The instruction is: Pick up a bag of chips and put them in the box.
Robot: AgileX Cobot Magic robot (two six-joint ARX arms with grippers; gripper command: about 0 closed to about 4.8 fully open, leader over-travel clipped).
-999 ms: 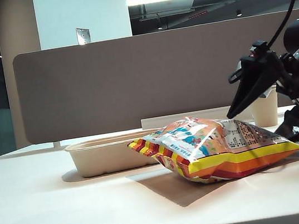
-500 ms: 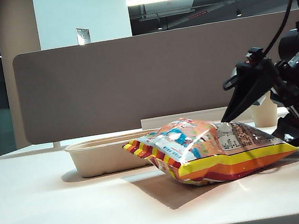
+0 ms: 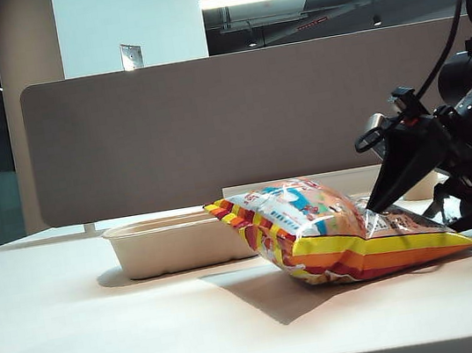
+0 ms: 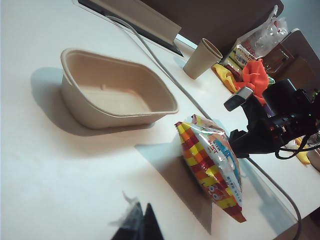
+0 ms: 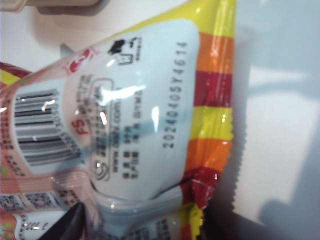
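My right gripper [image 3: 381, 204] pinches the bag [image 3: 333, 229] beside the box [image 3: 175, 241]; a cup [image 4: 201, 58] stands behind. Left gripper [image 4: 141, 226]: can't tell.

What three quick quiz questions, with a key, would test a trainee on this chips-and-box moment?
1. True or false: the bag of chips already lies inside the box.
2. Which gripper is at the bag: A) left gripper B) right gripper?
3. What stands on the table behind the right arm?

Key:
1. False; the bag lies on the table beside the empty box.
2. B; its fingers press into the bag's end, while the left gripper is far off at the table's near edge.
3. A paper cup.
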